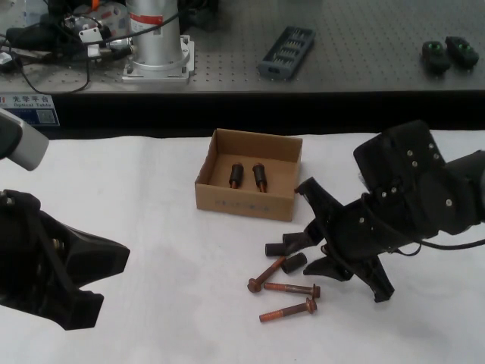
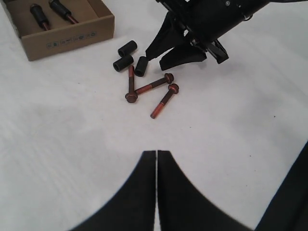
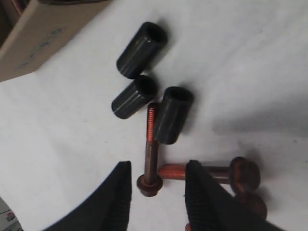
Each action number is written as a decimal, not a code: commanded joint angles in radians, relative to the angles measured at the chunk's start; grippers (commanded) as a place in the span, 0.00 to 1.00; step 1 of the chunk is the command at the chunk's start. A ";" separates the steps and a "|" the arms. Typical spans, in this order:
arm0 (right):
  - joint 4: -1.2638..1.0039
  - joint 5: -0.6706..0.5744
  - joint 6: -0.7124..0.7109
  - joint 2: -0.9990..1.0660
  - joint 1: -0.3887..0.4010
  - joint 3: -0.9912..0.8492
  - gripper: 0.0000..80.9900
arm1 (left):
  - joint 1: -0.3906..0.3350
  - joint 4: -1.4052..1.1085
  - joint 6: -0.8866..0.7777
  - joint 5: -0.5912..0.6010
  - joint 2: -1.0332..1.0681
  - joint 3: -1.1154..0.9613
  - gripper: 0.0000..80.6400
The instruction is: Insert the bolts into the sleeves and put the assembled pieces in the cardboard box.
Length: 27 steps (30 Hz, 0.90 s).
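Observation:
The cardboard box stands on the white cloth with two assembled pieces inside. In front of it lie three black sleeves and three copper-coloured bolts, loose in a cluster. My right gripper is open just above the cluster, its fingers on either side of the head end of one bolt, not closed on it. My left gripper is shut and empty, well away from the cluster over bare cloth at the left.
Behind the cloth runs a perforated metal bench with a silver post base, a tangle of cables, a blue-grey rack and two dark parts. Bare cloth lies between the left gripper and the bolts.

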 commanded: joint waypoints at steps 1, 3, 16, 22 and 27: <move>0.006 0.002 0.002 0.004 0.002 -0.004 0.35 | 0.001 -0.006 -0.003 0.006 -0.005 -0.003 0.01; 0.006 0.003 0.011 0.018 0.002 -0.004 0.35 | 0.001 -0.006 -0.003 0.006 -0.005 -0.003 0.01; -0.084 0.012 0.045 0.053 0.002 -0.007 0.35 | 0.001 -0.018 -0.003 0.006 -0.005 -0.003 0.01; -0.092 0.029 0.045 0.060 0.002 -0.007 0.35 | 0.001 -0.050 -0.003 0.006 -0.005 -0.003 0.01; -0.095 0.031 0.045 0.082 0.002 -0.038 0.35 | 0.001 -0.066 -0.003 0.006 -0.005 -0.003 0.01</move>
